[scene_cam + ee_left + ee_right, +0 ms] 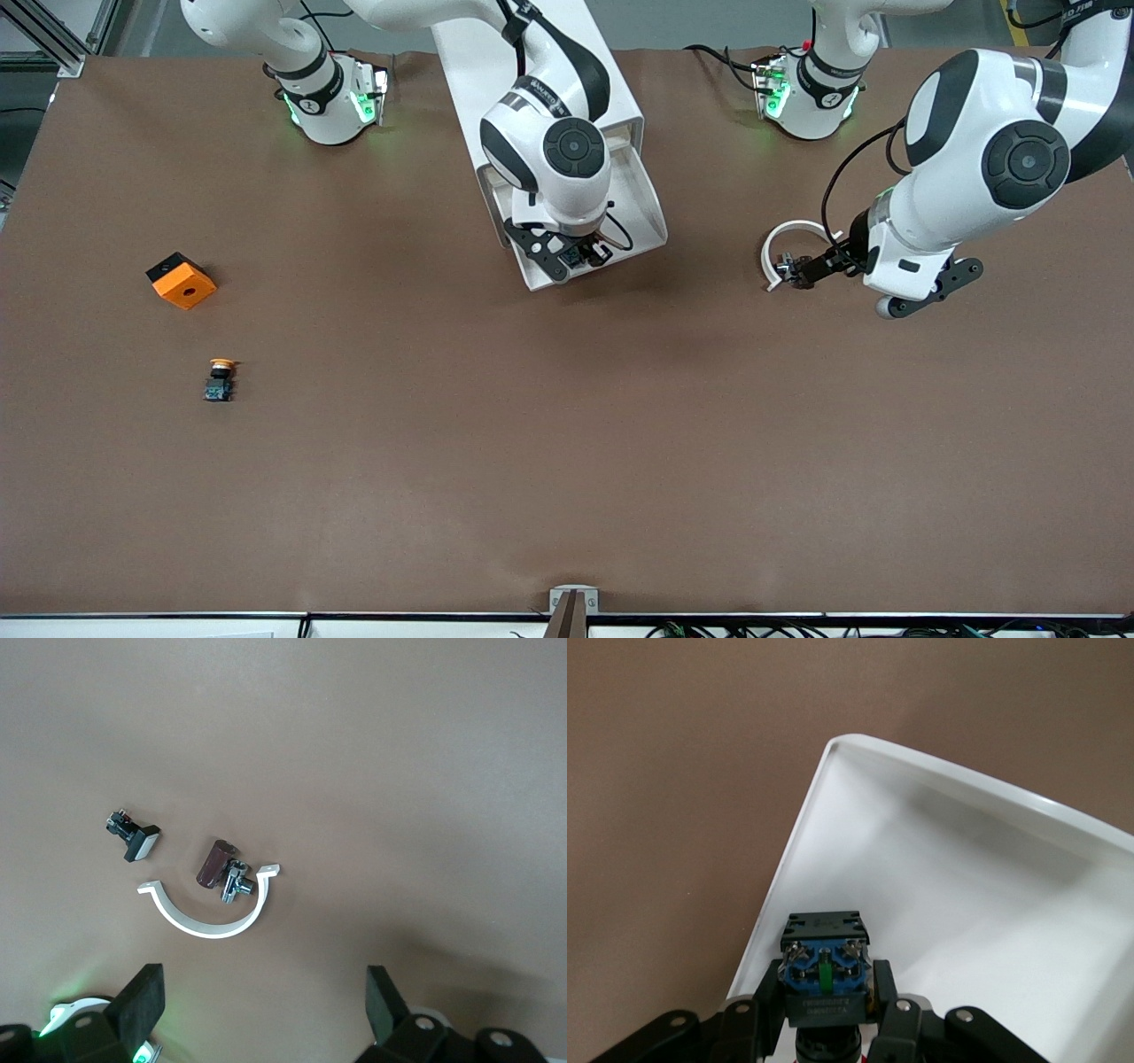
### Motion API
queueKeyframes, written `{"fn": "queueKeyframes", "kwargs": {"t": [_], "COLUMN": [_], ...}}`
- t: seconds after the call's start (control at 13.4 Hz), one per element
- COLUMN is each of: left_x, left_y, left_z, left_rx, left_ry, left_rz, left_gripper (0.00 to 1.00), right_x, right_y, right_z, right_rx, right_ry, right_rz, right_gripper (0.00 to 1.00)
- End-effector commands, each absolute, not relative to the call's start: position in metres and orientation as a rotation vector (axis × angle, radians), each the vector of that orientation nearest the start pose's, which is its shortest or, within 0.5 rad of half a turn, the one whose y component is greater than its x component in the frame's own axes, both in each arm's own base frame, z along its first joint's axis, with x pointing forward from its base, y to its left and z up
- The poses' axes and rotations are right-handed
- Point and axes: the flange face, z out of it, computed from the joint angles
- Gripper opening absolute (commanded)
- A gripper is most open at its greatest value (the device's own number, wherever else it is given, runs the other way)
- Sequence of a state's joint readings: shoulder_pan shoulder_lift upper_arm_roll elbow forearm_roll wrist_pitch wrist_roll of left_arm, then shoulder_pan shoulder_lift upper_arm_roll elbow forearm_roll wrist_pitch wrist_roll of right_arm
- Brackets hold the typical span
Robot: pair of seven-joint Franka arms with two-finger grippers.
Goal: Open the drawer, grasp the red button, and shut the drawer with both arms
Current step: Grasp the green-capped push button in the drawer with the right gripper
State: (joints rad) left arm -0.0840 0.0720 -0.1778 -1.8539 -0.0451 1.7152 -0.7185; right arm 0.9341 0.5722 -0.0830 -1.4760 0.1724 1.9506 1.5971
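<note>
Brown table (567, 461), apparently matte

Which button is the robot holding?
The blue-based button, pinched in the right tool over the open drawer. The orange-capped button sits on the table.

I see the table (567, 461) under a matt brown cover, faintly textured like cloth. On it, the drawer (966, 868) looks like smooth, glossy white plastic; inside it the button (825, 973) shows a blue plastic base with small shiny metal screws
</note>
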Motion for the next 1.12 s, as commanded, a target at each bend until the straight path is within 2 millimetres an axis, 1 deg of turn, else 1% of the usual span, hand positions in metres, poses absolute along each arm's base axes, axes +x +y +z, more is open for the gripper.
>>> {"fn": "queueKeyframes", "kwargs": {"t": [0.0,0.15,0.22,0.3,0.37,0.45,0.52,0.67,0.74,0.89,0.97,1.04], "left_x": [0.539,0.54,0.54,0.542,0.543,0.545,0.547,0.552,0.553,0.553,0.553,0.554], "left_y": [-0.148,-0.15,-0.155,-0.162,-0.172,-0.184,-0.198,-0.224,-0.236,-0.265,-0.281,-0.296], "left_z": [0.466,0.467,0.468,0.463,0.457,0.448,0.439,0.412,0.399,0.373,0.358,0.348], "left_rx": [-2.988,-2.991,-2.999,-2.994,-2.991,-2.993,-3.0,-3.018,-3.024,-3.036,-3.037,-3.032], "left_ry": [-0.7,-0.699,-0.695,-0.731,-0.763,-0.785,-0.791,-0.817,-0.821,-0.809,-0.817,-0.835], "left_rz": [0.296,0.295,0.285,0.279,0.267,0.258,0.251,0.243,0.245,0.246,0.258,0.262], "left_gripper": [1.0,1.0,1.0,1.0,1.0,1.0,1.0,1.0,1.0,1.0,1.0,1.0], "right_x": [0.445,0.447,0.452,0.46,0.471,0.479,0.487,0.509,0.519,0.529,0.534,0.539], "right_y": [0.537,0.531,0.525,0.517,0.504,0.493,0.478,0.435,0.411,0.371,0.355,0.337], "right_z": [0.348,0.37,0.378,0.397,0.414,0.426,0.443,0.472,0.492,0.506,0.51,0.509], "right_rx": [-2.926,-2.91,-2.912,-2.906,-2.908,-2.928,-2.955,-2.957,-2.94,-2.992,-3.01,-3.027], "right_ry": [1.227,1.234,1.247,1.264,1.291,1.277,1.229,1.129,1.067,0.937,0.86,0.788], "right_rz": [0.237,0.245,0.256,0.267,0.287,0.308,0.337,0.422,0.44,0.496,0.502,0.527], "right_gripper": [0.2,0.2,0.2,0.2,0.2,0.2,0.2,0.2,0.2,0.2,0.2,0.2]}}
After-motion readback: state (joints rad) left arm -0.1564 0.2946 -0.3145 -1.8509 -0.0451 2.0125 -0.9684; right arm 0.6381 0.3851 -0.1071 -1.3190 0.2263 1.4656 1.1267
